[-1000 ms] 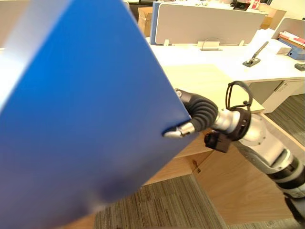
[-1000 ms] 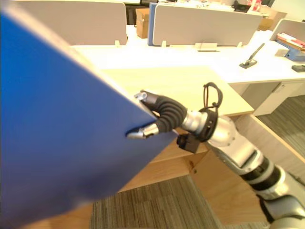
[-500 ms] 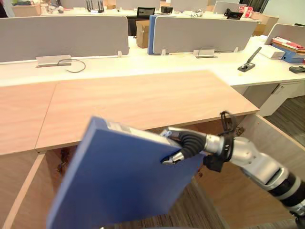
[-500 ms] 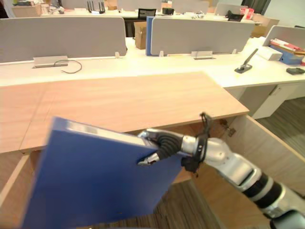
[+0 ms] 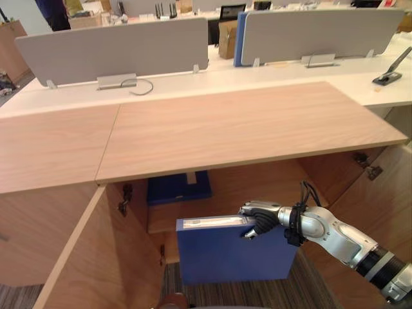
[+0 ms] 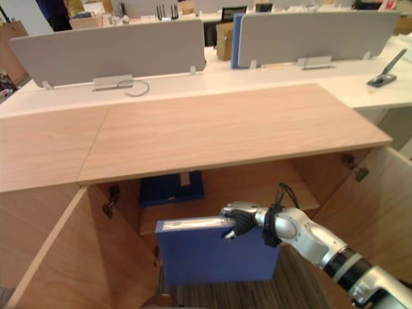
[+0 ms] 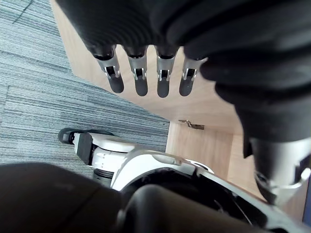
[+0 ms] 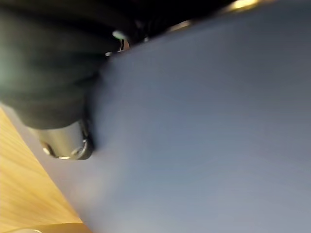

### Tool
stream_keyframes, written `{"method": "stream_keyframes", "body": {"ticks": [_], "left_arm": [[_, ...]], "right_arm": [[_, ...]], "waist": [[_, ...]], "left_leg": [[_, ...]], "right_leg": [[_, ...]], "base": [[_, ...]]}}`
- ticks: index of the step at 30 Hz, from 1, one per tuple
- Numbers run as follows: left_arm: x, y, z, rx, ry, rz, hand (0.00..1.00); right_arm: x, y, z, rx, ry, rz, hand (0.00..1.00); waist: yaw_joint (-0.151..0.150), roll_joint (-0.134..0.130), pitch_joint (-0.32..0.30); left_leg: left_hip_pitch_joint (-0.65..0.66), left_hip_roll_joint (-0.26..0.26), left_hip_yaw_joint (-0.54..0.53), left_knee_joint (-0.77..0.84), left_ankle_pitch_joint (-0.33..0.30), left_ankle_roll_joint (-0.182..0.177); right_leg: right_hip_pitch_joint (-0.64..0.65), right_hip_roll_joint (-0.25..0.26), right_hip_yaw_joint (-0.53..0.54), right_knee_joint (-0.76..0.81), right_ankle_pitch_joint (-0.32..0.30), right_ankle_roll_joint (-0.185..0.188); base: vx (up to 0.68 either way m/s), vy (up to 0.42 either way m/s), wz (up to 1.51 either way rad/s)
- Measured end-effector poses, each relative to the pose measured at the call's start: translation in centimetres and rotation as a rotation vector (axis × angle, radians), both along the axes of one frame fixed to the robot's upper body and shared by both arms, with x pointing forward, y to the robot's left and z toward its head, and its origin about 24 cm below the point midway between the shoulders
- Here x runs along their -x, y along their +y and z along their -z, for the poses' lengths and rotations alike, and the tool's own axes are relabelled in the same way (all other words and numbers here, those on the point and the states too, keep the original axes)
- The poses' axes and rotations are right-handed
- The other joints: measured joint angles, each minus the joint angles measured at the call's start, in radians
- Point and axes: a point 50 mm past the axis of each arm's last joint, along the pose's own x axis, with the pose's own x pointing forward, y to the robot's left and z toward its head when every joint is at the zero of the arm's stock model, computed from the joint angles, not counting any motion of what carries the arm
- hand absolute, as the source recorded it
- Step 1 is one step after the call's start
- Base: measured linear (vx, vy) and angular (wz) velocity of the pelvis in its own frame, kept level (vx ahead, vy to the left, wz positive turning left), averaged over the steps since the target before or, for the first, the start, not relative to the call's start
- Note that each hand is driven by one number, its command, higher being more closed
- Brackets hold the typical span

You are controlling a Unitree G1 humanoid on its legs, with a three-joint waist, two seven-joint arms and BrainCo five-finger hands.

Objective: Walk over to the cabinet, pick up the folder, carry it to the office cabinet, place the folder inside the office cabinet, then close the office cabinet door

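Right hand pinches the blue folder at its top right corner: fingers curled over the top edge, thumb pressed on the near face. Folder hangs upright on edge, labelled spine up, long axis running 9 to 3 o'clock. Most of it lies toward 8 o'clock from the hand. It sits in front of the open office cabinet, below the wooden top and not yet inside. The opening is at 12 o'clock from the folder, so the coming move looks like a push straight in toward the shelf.

Right arm comes in low from 4 o'clock, forearm about level, wrist turned inward. Another blue folder lies flat inside at 11 o'clock, so aim right of it. Left door swung out at 8 o'clock, right door open at 3 o'clock.

Left hand idle, fingers straight and slack, holding nothing, over grey carpet. Right hand is the nearer one.
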Motion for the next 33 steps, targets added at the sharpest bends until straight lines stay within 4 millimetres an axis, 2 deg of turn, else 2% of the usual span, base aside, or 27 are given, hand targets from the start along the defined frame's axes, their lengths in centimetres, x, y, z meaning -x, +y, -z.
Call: {"method": "stream_keyframes", "body": {"ticks": [2, 3, 5, 7, 8, 12, 14, 16, 19, 20, 21, 23, 24, 26, 28, 31, 33], "left_arm": [[-0.5, -0.4, 0.0, 0.011, -0.012, 0.01, 0.0], [-0.6, -0.5, 0.0, 0.014, -0.016, 0.006, 0.0], [-1.1, -0.6, 0.0, 0.017, -0.026, -0.009, 0.0], [-1.3, -0.9, 0.1, 0.023, -0.03, -0.023, 0.0], [-1.5, -1.1, 0.1, 0.031, -0.034, -0.025, 0.0], [-1.7, -2.0, 0.2, 0.057, -0.039, -0.04, 0.0], [-1.6, -2.1, 0.3, 0.061, -0.032, -0.042, 0.0], [-1.7, -2.2, 0.3, 0.064, -0.033, -0.045, 0.0], [-2.0, -2.2, 0.3, 0.082, -0.045, -0.088, 0.0], [-2.4, -2.2, 0.3, 0.1, -0.053, -0.126, 0.0], [-2.5, -2.2, 0.3, 0.102, -0.056, -0.133, 0.0], [-2.8, -2.1, 0.3, 0.118, -0.063, -0.174, 0.0], [-2.9, -2.1, 0.3, 0.12, -0.065, -0.18, 0.0], [-3.1, -2.0, 0.3, 0.124, -0.064, -0.201, 0.0], [-3.1, -2.0, 0.3, 0.122, -0.062, -0.204, 0.0], [-3.7, -1.6, 0.2, 0.106, -0.068, -0.22, 0.0], [-5.0, -1.3, 0.0, 0.095, -0.096, -0.233, 0.0]], "right_arm": [[-0.7, -0.6, 0.4, 0.043, -0.027, 0.028, 1.0], [-0.9, -0.7, 0.3, 0.044, -0.034, 0.04, 1.0], [-2.3, -1.1, -0.5, -0.014, -0.065, 0.122, 1.0], [-4.6, -1.5, -2.4, -0.137, -0.119, 0.245, 1.0], [-6.0, -1.9, -4.0, -0.219, -0.165, 0.311, 1.0], [-8.8, -3.5, -8.7, -0.412, -0.302, 0.463, 1.0], [-9.7, -4.6, -10.1, -0.525, -0.315, 0.544, 1.0], [-10.0, -5.1, -10.2, -0.587, -0.291, 0.589, 1.0], [-10.4, -6.7, -9.4, -0.818, -0.185, 0.745, 1.0], [-10.6, -6.9, -9.4, -0.996, -0.121, 0.804, 1.0], [-10.6, -6.9, -9.5, -1.033, -0.112, 0.812, 1.0], [-10.8, -6.7, -9.8, -1.344, -0.01, 0.85, 1.0], [-10.8, -6.6, -9.9, -1.414, 0.014, 0.856, 1.0], [-10.9, -6.8, -10.3, -1.664, 0.106, 0.871, 1.0], [-11.0, -6.8, -10.5, -1.813, 0.16, 0.875, 1.0], [-11.3, -6.7, -11.8, -2.08, 0.221, 0.844, 1.0], [-11.6, -7.0, -13.1, -2.291, 0.245, 0.806, 1.0]], "waist": [[-0.002, 0.002, 0.038], [-0.004, 0.005, 0.047], [-0.011, 0.014, 0.074], [-0.017, 0.025, 0.097], [-0.023, 0.036, 0.114], [-0.027, 0.063, 0.148], [-0.028, 0.065, 0.16], [-0.032, 0.065, 0.171], [-0.035, 0.065, 0.194], [-0.035, 0.066, 0.211], [-0.035, 0.066, 0.217], [-0.035, 0.066, 0.237], [-0.034, 0.066, 0.237], [-0.03, 0.066, 0.24], [-0.023, 0.066, 0.24], [-0.018, 0.064, 0.245], [-0.008, 0.064, 0.267]], "left_leg": [[-0.069, -0.001, -0.004, 0.103, -0.043, 0.005], [-0.088, 0.002, -0.005, 0.128, -0.053, 0.006], [-0.161, 0.009, -0.007, 0.207, -0.081, 0.01], [-0.235, 0.021, -0.007, 0.28, -0.105, 0.014], [-0.276, 0.027, -0.007, 0.32, -0.117, 0.018], [-0.383, 0.043, -0.003, 0.407, -0.142, 0.029], [-0.439, 0.053, 0.0, 0.447, -0.153, 0.033], [-0.455, 0.054, 0.003, 0.461, -0.157, 0.037], [-0.495, 0.056, 0.004, 0.487, -0.157, 0.037], [-0.507, 0.055, 0.006, 0.496, -0.157, 0.038], [-0.506, 0.055, 0.006, 0.497, -0.157, 0.038], [-0.517, 0.055, 0.007, 0.505, -0.157, 0.039], [-0.524, 0.055, 0.007, 0.505, -0.155, 0.04], [-0.543, 0.055, 0.005, 0.509, -0.15, 0.046], [-0.545, 0.055, 0.004, 0.51, -0.15, 0.046], [-0.561, 0.055, -0.001, 0.516, -0.149, 0.047], [-0.579, 0.046, -0.004, 0.522, -0.145, 0.048]], "right_leg": [[-0.067, -0.046, 0.007, 0.113, -0.043, 0.002], [-0.086, -0.053, 0.009, 0.137, -0.05, -0.001], [-0.156, -0.08, 0.015, 0.216, -0.073, -0.004], [-0.234, -0.091, 0.037, 0.285, -0.088, -0.008], [-0.272, -0.1, 0.041, 0.32, -0.095, -0.009], [-0.383, -0.109, 0.07, 0.39, -0.103, -0.017], [-0.442, -0.111, 0.087, 0.422, -0.105, -0.019], [-0.461, -0.115, 0.094, 0.437, -0.105, -0.02], [-0.495, -0.128, 0.097, 0.464, -0.106, -0.021], [-0.509, -0.137, 0.098, 0.478, -0.107, -0.021], [-0.51, -0.138, 0.098, 0.48, -0.107, -0.021], [-0.523, -0.147, 0.099, 0.495, -0.111, -0.022], [-0.53, -0.147, 0.099, 0.497, -0.111, -0.023], [-0.545, -0.149, 0.097, 0.503, -0.111, -0.023], [-0.545, -0.15, 0.095, 0.503, -0.111, -0.023], [-0.553, -0.152, 0.09, 0.507, -0.111, -0.023], [-0.569, -0.165, 0.088, 0.518, -0.111, -0.023]], "base": [[-0.1, 0.029, 0.12], [-0.1, 0.032, 0.06], [-0.11, 0.019, 0.05], [-0.08, -0.004, -0.01], [-0.04, -0.005, -0.02], [-0.05, 0.015, -0.03], [-0.03, 0.028, -0.07], [-0.01, 0.013, -0.02], [-0.01, 0.007, 0.02], [0.0, 0.0, 0.0], [0.0, 0.0, 0.0], [-0.03, -0.02, 0.02], [-0.02, -0.027, 0.04], [0.0, -0.028, 0.05], [0.03, -0.019, 0.04], [0.02, -0.01, 0.05], [0.02, -0.01, 0.12]]}}
